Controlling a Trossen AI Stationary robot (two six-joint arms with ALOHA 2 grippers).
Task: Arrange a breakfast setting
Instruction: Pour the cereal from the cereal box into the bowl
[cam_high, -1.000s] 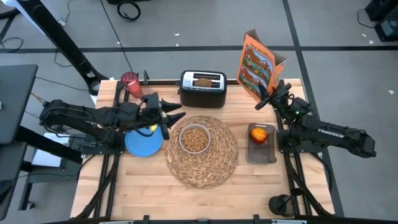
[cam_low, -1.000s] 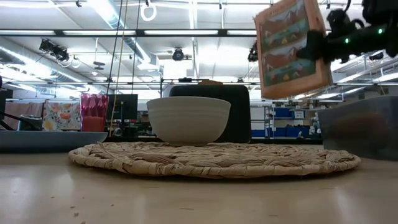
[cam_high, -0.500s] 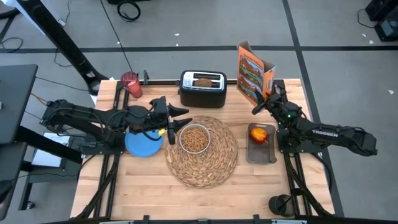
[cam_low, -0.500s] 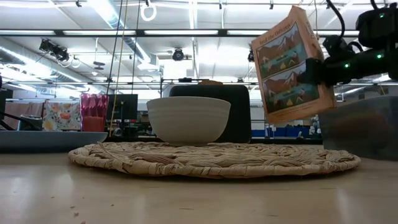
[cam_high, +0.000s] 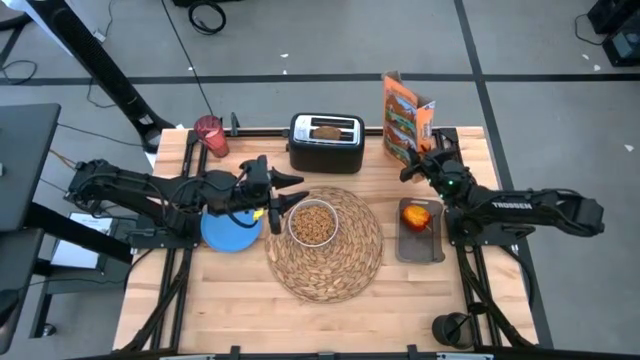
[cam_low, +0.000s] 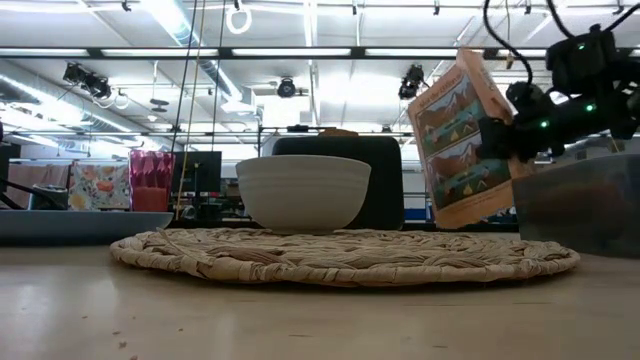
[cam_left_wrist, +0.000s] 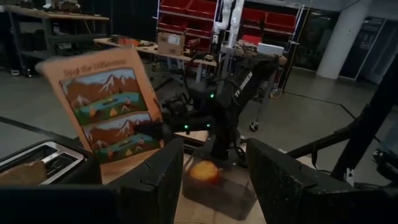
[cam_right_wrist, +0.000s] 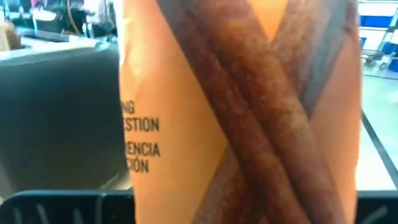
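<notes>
A white bowl (cam_high: 313, 222) of cereal sits on the round woven placemat (cam_high: 345, 270). My left gripper (cam_high: 287, 195) is open just left of the bowl, above the blue plate (cam_high: 228, 233). My right gripper (cam_high: 413, 168) is shut on an orange cereal box (cam_high: 404, 112) at the back right. A toast slice (cam_high: 327, 130) sticks up out of the black toaster (cam_high: 326, 150). A red apple (cam_high: 418, 214) lies in a grey tray (cam_high: 420, 248). The pink-red cup (cam_high: 209, 133) stands at the back left. I see no spoon. My right gripper holds the cereal box by its edge (cam_low: 492, 140) at about mid-height, coming roughly level from the table's near right side. The box stands tilted, with its top (cam_low: 470, 62) leaning. Its lower corner (cam_low: 450, 225) is close to the table; whether it touches, I cannot tell.
The toaster stands just left of the box at the table's far edge. The grey tray with the apple lies just near of my right gripper. Bare wood (cam_high: 220, 300) lies along the table's near edge.
My right gripper has come down and toward the table's near edge with the cereal box, which has turned narrower to the overhead camera and tipped closer to upright. My left gripper has gone toward the table's right, toward the bowl, and then kept still.
</notes>
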